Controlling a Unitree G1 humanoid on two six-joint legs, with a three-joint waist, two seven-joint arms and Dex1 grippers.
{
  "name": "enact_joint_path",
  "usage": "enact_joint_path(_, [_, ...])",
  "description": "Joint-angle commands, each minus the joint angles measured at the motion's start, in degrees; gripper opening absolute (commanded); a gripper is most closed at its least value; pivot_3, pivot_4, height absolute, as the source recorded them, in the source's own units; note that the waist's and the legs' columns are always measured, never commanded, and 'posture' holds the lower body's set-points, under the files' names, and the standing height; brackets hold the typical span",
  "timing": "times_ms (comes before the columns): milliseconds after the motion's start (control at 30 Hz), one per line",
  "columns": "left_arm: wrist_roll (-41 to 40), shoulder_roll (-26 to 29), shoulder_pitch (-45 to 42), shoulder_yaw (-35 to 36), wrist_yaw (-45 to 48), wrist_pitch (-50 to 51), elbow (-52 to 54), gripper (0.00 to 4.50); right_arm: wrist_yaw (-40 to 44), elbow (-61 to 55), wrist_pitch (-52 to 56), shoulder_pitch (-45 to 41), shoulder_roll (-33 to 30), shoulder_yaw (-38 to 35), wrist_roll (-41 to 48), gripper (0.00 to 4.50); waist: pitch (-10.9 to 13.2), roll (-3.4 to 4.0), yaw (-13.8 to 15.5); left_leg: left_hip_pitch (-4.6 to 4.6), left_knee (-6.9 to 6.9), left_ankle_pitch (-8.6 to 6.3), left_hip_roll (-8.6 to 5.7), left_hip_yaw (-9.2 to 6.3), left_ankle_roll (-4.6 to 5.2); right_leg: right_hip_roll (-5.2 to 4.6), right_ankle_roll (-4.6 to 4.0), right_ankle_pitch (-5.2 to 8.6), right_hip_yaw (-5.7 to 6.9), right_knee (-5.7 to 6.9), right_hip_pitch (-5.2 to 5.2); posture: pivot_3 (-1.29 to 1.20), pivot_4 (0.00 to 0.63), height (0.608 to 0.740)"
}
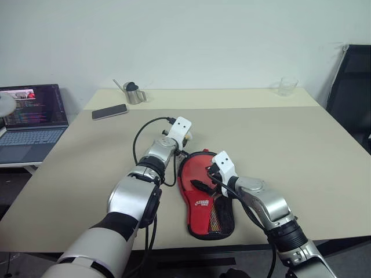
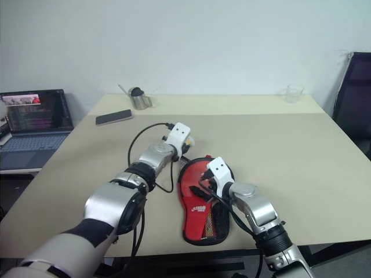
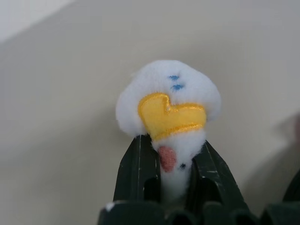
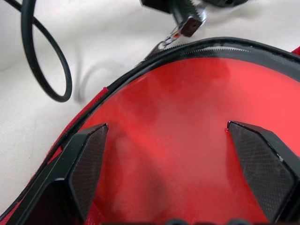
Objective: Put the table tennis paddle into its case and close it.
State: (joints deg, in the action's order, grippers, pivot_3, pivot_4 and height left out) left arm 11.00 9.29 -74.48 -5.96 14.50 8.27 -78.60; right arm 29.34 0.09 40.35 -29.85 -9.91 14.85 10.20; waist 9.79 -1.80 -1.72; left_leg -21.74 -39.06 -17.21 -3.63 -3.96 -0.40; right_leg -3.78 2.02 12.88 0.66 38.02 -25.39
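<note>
**A:** On the beige table (image 1: 301,145), head camera first: the red case (image 1: 204,197) lies flat near the front edge, round end away from the robot, narrow mesh end toward it. The left gripper (image 1: 186,136) sits just past the round end, and the right gripper (image 1: 203,176) hovers over the red face. Farther back there's a phone (image 1: 109,112), a small metal pitcher (image 1: 134,92) and a clear glass (image 1: 287,86). A laptop (image 1: 32,121) is off to the robot's left on a separate surface.

**B:** What about the paddle?

**A:** I can't make it out separately, tbh. The case looks full, but whether the paddle is inside I can't tell.

**B:** Left wrist cam?

**A:** Pretty clear. Black fingers (image 3: 138,168) are pinched on a fluffy white charm (image 3: 168,101) with a yellow heart-ish patch, blue stitches and a small pink spot.

**B:** Right wrist cam?

**A:** Jaws spread wide, one finger (image 4: 89,161) on each side over the red panel, gripping nothing. The zip line curves along the black trim, and the zipper pull (image 4: 180,32) sits at the rim. A black cable (image 4: 40,56) loops beside it.
</note>
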Motion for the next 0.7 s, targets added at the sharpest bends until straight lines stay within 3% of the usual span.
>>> enact_joint_path(33, [4.51,-1.27,-3.03,-2.72,-3.04,-4.79,0.63,0.27,-0.02,-2.68,2.38,1.70,-0.05,0.95,0.21,4.50,0.00,0.00,0.06,0.00,0.00,0.00,0.00,0.00,0.00,0.00,0.00,0.00,0.00,0.00,0.00,0.00,0.150,0.740])
enact_joint_path(400, [20.59,-7.16,-3.91,-15.44,-13.19,-12.00,-0.90,0.27,-1.37,-17.49,11.65,9.03,-1.77,1.89,1.55,4.50,0.00,-0.01,0.27,-0.03,0.00,0.00,-0.03,-0.01,0.01,0.00,0.01,0.00,0.02,-0.01,0.01,0.00,0.150,0.740])
enact_joint_path(700, [26.85,-12.25,-3.99,-20.80,-14.01,-17.59,-1.16,0.27,-4.36,-22.84,15.36,12.50,-0.89,1.79,1.93,4.50,0.00,-0.01,0.46,-0.02,0.00,-0.01,-0.06,-0.05,0.01,0.00,0.02,0.00,0.07,-0.01,0.06,0.00,0.150,0.740])
